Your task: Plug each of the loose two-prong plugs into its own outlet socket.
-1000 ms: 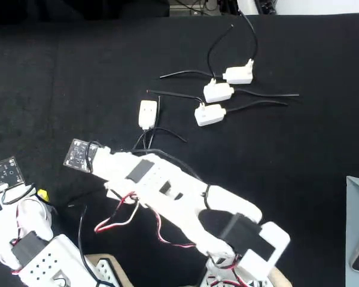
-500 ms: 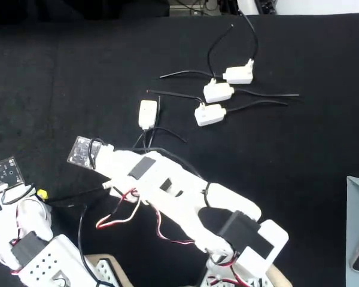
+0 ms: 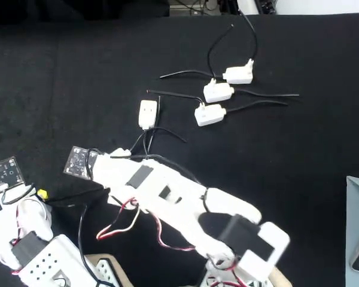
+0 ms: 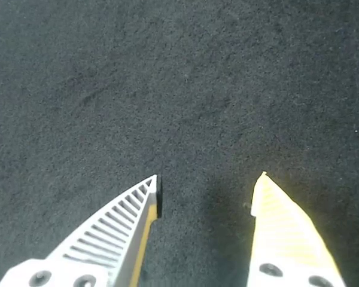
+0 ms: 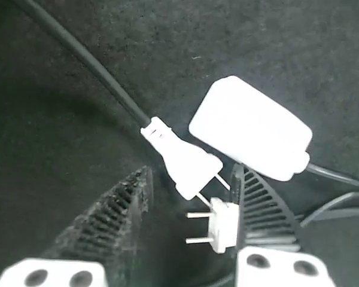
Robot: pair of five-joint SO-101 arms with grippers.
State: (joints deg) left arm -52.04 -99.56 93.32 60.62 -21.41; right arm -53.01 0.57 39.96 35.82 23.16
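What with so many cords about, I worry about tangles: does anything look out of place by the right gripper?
Yes. Inside the open right gripper, two loose plugs crowd together: the corded plug has its prongs touching the small plug, right beside the outlet block. Closing now might catch both.

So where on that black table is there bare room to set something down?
Bare: the table left of the lone white socket, and between the three-socket cluster and the grey object. Crowded: around the loose plugs at the right end effector.
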